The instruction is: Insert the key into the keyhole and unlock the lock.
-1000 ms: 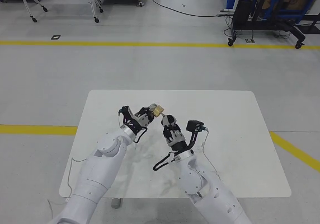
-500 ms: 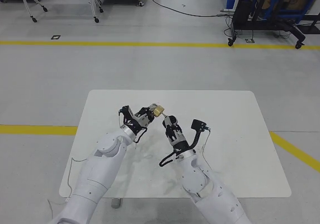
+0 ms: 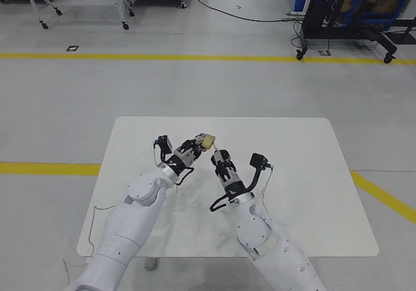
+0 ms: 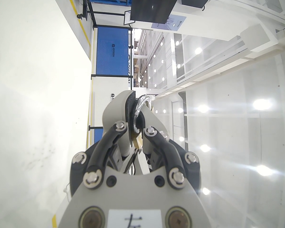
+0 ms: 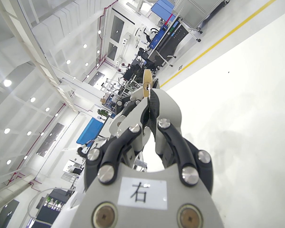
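One white table (image 3: 302,211) occupied the centre of the top view, and two grippers met above it, slightly left of frame centre. The left gripper (image 3: 196,146) had its jaws closed on the single brass lock (image 3: 206,141), which was held in the air over the upper-middle part of the table. In the left wrist view, the pads (image 4: 129,107) clamped the lock near its one silver shackle (image 4: 142,103), with the brass body lying toward the palm. The right gripper (image 3: 218,157) sat just below and right of the lock in the top view. Its jaws were closed on the single key (image 5: 148,111), a thin metal blade seen edge-on between the fingers. In the right wrist view, the lock's one keyhole (image 5: 146,87) faced this gripper and the key tip lay close to it. Whether the tip had entered the keyhole could not be determined.
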`<state>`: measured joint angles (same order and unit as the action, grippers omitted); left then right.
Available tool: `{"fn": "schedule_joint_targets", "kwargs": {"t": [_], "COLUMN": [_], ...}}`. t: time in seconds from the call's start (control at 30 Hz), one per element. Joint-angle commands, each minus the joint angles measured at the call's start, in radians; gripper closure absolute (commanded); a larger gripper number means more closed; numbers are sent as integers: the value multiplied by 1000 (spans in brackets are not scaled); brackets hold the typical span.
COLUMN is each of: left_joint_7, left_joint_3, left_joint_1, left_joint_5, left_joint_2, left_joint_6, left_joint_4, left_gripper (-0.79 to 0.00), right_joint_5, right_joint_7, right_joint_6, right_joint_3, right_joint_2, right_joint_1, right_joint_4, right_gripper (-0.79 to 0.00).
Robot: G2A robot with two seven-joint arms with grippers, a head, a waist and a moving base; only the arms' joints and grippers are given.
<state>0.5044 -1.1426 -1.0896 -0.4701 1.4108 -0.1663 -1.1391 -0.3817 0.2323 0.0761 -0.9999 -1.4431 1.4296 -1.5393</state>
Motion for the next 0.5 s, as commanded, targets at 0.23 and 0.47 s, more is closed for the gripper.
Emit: {"fn": "schedule_joint_targets", "kwargs": {"t": [0.23, 0.47], "left_joint_7": [13, 33], "left_joint_3": [-11, -2], "left_joint_1": [-3, -2], "left_joint_5": [8, 43], "left_joint_2": [-3, -4], "left_joint_6": [-10, -23], "left_joint_4": [-5, -8], "left_gripper": [0, 0], "right_joint_5": [199, 141], "right_joint_7": [-221, -231], "right_joint_6": [69, 26], "right_joint_3": [-77, -87], "right_joint_2": [14, 19], "right_joint_1": [32, 37], "right_joint_4": [-38, -57], "right_gripper": [0, 0]}}
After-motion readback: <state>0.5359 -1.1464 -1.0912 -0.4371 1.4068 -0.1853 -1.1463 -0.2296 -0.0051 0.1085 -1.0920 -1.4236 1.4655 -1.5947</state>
